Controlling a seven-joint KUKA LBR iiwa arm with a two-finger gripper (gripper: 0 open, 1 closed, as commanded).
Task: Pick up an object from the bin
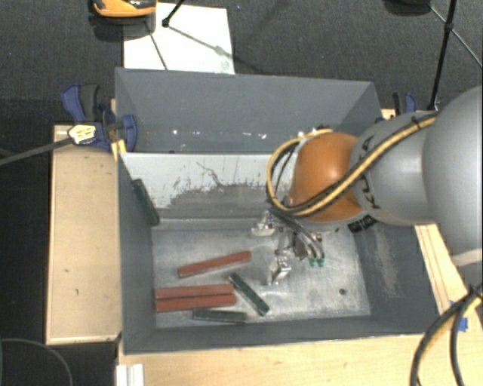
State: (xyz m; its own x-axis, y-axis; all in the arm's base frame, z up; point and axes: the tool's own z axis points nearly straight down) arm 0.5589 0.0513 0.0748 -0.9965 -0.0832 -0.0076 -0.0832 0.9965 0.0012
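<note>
Grey metal bin (pixel 241 105) has its sticks lying unpicked; the gripper (pixel 281 270) hangs beside a dark green stick (pixel 249 294), and I cannot tell whether it is open or closed.

Dark carpet (pixel 45 45) all round. White paper sheet (pixel 198 30) flat on it, behind the back wall of the bin (pixel 241 98). Orange-and-black object (pixel 123 7) at the sheet's left corner, cut by the top edge. Black cable (pixel 34 153) crossing from the left; another cable (pixel 444 53) at top right.
</note>
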